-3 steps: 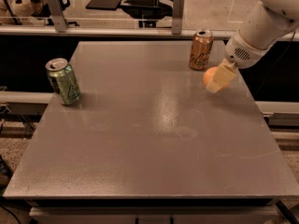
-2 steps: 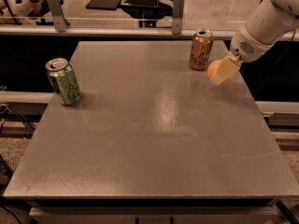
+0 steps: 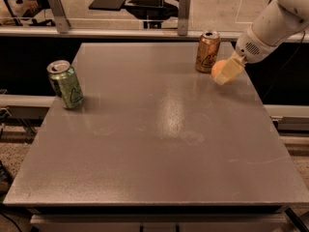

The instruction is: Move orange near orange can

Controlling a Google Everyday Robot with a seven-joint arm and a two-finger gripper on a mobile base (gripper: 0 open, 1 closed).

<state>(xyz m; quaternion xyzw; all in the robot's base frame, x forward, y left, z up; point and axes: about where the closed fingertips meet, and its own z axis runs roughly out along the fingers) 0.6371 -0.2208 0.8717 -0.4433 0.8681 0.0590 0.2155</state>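
Just beside the orange can point(image 3: 207, 51), the pincer point(image 3: 227, 73) grips the orange point(image 3: 217, 68).

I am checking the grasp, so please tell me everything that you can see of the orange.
The orange is a small round fruit with smooth, matte skin. Only its left part shows; the pale fingers of the gripper cover the rest and hold it. It is at the far right of the table, just right of the orange can, near its base. I cannot tell whether it touches the can or rests on the table.
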